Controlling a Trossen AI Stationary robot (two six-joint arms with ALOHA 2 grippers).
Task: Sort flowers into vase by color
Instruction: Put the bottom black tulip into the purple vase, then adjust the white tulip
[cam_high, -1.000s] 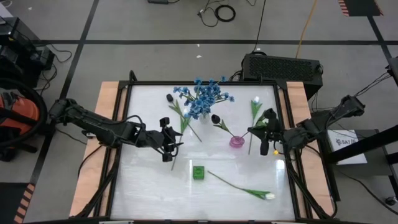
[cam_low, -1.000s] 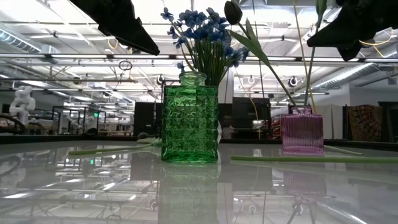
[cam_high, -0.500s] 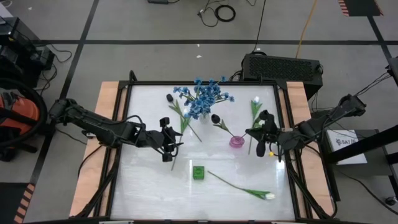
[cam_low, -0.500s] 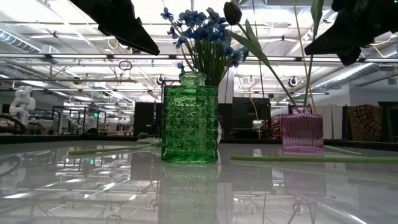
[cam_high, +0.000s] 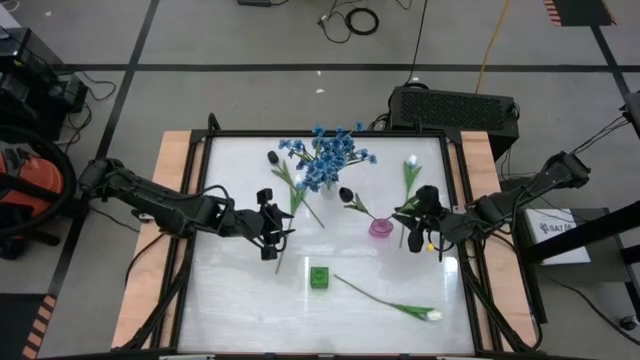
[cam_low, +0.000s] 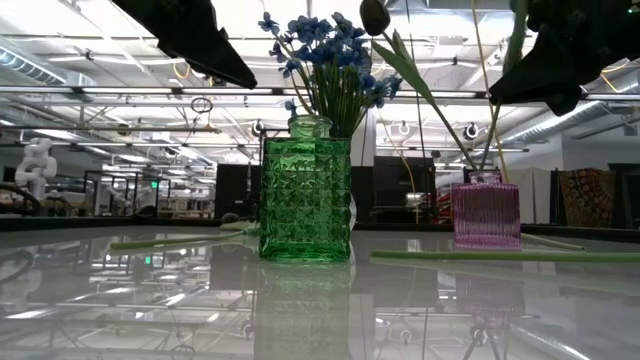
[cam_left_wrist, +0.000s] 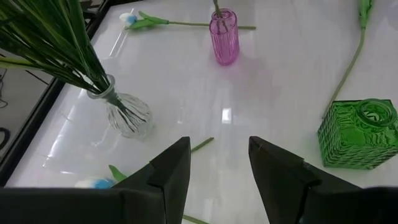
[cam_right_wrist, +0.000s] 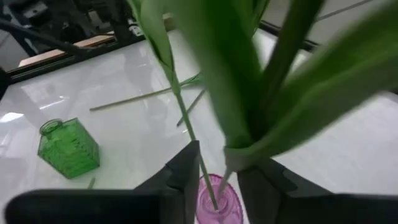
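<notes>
I see blue flowers (cam_high: 328, 156) already in the clear vase (cam_left_wrist: 127, 115); my right gripper (cam_high: 424, 215) is letting go of a dark tulip (cam_high: 411, 162) in the pink vase (cam_high: 380, 227), which holds another dark tulip (cam_high: 346, 192); my left gripper (cam_high: 272, 228) hovers, fingers partly spread; white tulips lie on the table; green vase (cam_high: 318, 277) empty.

Pink vase (cam_high: 380, 227) — green vase (cam_high: 319, 277)

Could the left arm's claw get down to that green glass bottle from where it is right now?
Probably yes. The left claw hangs part open over a white tulip on the table, and the green bottle stands empty just ahead with nothing between them.
</notes>
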